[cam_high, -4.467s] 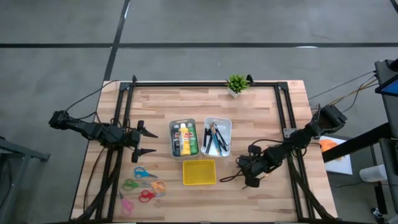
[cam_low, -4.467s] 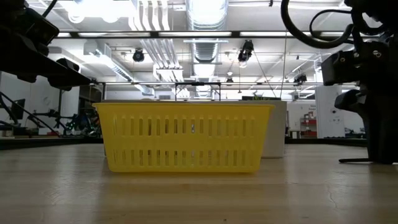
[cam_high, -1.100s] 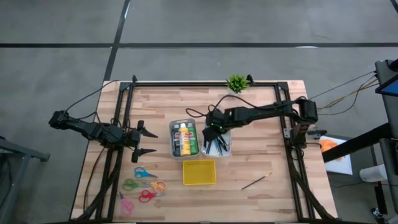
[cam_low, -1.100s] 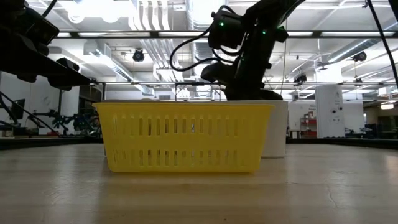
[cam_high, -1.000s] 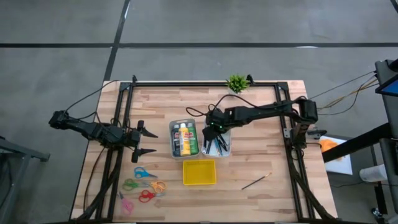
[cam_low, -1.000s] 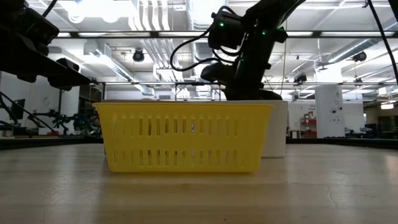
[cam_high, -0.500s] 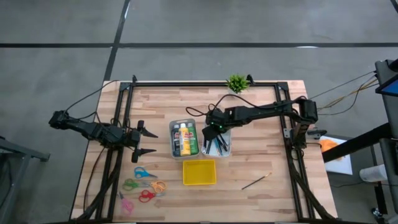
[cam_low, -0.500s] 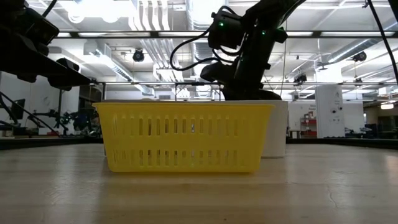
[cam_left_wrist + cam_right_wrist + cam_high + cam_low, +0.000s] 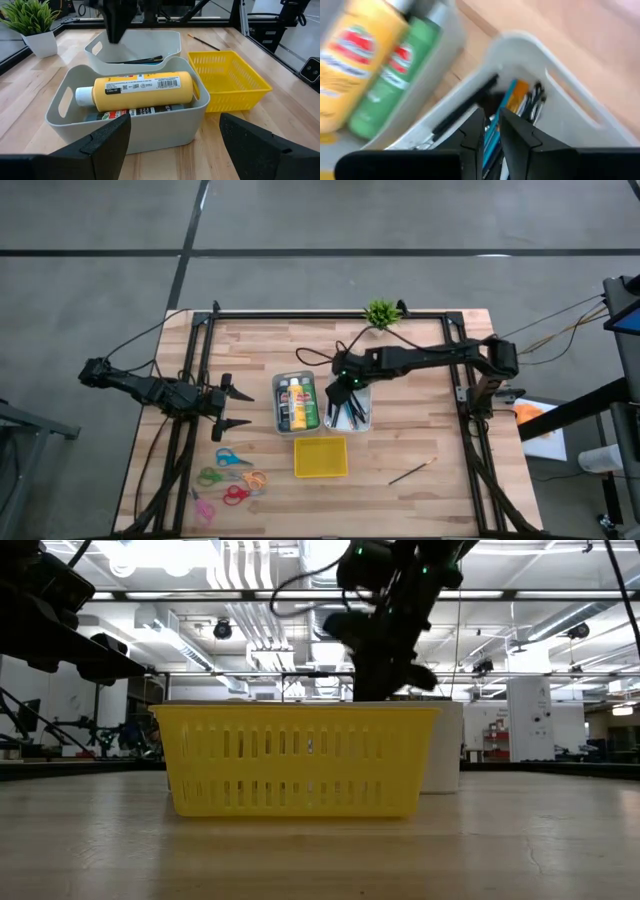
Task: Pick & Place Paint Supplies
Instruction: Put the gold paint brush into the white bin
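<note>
High view: one brush (image 9: 412,473) is seen still out on the table, while the bottles (image 9: 298,403) and remaining brushes (image 9: 349,412) are left binned, the right gripper (image 9: 343,385) poised narrowly parted and empty over them, the left gripper (image 9: 238,408) parked wide.

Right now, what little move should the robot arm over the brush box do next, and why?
Probably lift the right gripper away from the grey bin and back toward the brush on the table. Its fingers stand slightly apart right above the brushes and pencils, holding nothing visible, and one brush still lies out on the table.
</note>
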Robot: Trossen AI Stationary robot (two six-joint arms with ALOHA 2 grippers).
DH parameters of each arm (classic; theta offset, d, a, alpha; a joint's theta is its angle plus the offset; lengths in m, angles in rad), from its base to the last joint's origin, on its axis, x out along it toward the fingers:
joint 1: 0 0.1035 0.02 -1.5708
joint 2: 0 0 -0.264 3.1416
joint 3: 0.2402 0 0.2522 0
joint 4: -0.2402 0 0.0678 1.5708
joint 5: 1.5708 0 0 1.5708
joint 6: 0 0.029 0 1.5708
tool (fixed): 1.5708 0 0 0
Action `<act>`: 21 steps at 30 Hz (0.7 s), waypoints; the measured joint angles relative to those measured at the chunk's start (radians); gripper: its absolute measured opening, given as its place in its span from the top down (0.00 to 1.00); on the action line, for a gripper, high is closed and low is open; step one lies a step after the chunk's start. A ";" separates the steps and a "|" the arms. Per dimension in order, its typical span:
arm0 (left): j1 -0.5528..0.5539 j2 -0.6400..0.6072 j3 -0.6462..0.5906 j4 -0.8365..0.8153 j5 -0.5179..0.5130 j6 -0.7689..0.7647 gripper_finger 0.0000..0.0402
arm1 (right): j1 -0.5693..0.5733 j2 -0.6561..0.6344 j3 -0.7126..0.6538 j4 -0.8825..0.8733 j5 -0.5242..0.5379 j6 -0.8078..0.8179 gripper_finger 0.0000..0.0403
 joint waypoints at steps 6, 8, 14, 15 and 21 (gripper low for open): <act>0.000 0.000 0.000 0.000 0.000 0.000 0.24 | -0.001 -0.143 -0.001 -0.012 0.008 -0.232 0.86; 0.000 0.000 0.000 0.000 0.000 0.000 0.24 | -0.001 -0.207 -0.004 -0.026 0.008 -0.342 0.86; 0.000 0.000 0.000 0.000 0.000 0.000 0.24 | 0.016 -0.390 -0.021 -0.100 -0.021 -0.599 0.86; 0.000 0.000 0.000 0.000 0.000 0.000 0.24 | 0.022 -0.419 -0.026 -0.116 -0.027 -0.620 0.86; 0.000 0.000 0.000 0.000 0.000 0.000 0.24 | 0.078 -0.555 -0.054 -0.281 -0.043 -0.718 0.86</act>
